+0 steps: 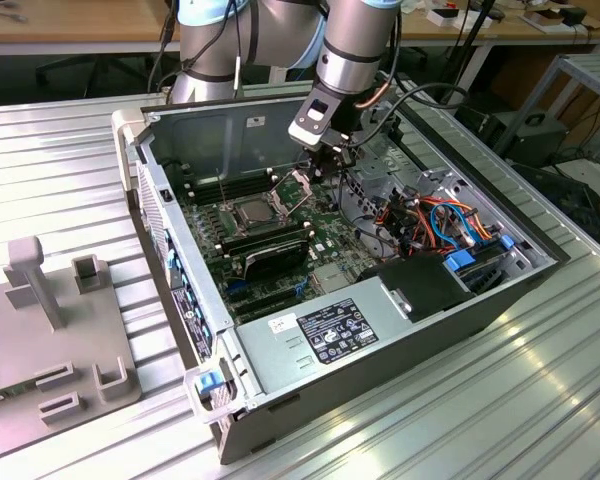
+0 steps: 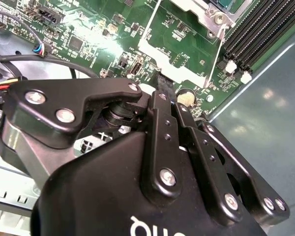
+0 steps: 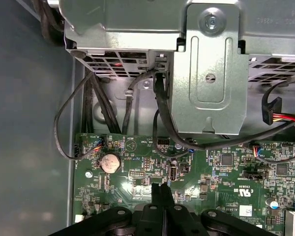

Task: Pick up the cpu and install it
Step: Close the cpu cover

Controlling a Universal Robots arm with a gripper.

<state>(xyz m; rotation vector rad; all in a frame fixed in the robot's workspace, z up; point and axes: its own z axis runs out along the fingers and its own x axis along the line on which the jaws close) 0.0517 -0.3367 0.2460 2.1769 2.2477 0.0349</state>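
Note:
The cpu (image 1: 252, 211) is a grey square lying flat in its socket on the green motherboard (image 1: 330, 225) inside the open computer case (image 1: 380, 330). The socket's silver load plate (image 1: 298, 186) stands tilted up beside it. My gripper (image 1: 318, 165) hangs just past that plate, on the exterior view's right of the socket. In both wrist views the two black fingers are pressed together, shut, with nothing seen between them. In the second wrist view the gripper (image 2: 163, 81) has its tips at the edge of the silver load plate (image 2: 179, 54). In the first wrist view the gripper (image 3: 160, 188) is low over the board.
Memory slots (image 2: 255, 29) run beside the socket. A coin battery (image 3: 109, 162), black cables (image 3: 160, 113) and a metal drive cage (image 3: 206, 64) crowd the gripper's side. The power supply (image 1: 330, 330) fills the case's near end. A grey fixture (image 1: 50, 330) stands on the ribbed table.

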